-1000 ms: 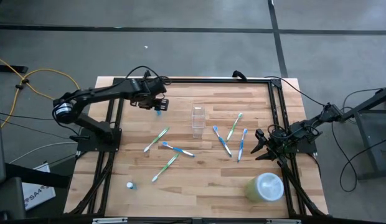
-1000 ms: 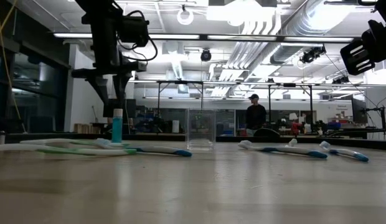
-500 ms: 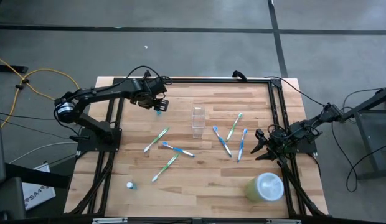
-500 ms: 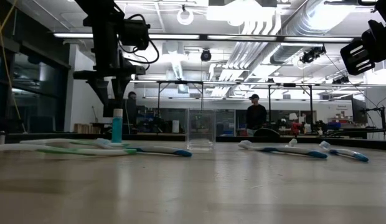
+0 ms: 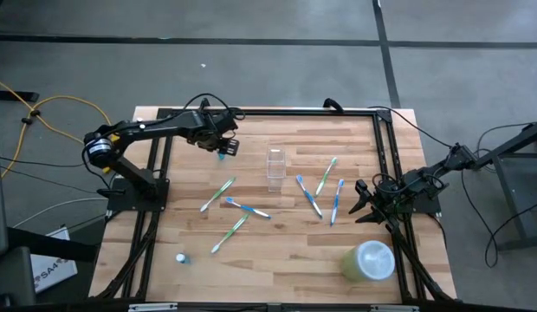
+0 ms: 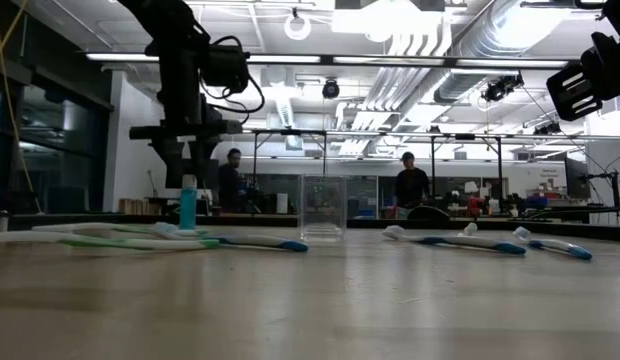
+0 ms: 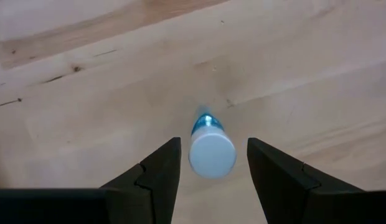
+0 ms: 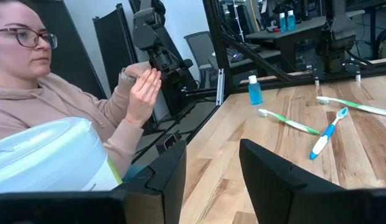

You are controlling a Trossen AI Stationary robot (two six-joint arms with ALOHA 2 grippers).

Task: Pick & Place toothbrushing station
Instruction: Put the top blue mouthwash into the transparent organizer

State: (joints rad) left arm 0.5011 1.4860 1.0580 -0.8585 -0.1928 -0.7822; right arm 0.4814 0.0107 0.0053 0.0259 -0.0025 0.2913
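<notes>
Toothbrushes point(image 5: 236, 207) lie scattered around the clear cup point(image 5: 275, 168) mid-table, with a pale green container point(image 5: 370, 260) near the idle right gripper point(image 5: 362, 202), its fingers apart. Left gripper point(image 5: 222, 149) hangs above the upright tube point(image 7: 211, 148), fingers wide either side, not touching. Since earlier, the arm shifted slightly toward the cup.

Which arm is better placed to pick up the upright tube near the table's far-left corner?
Left. The left gripper hangs right above the upright tube, open fingers on either side. The right gripper waits at the table's right edge, far off.
</notes>
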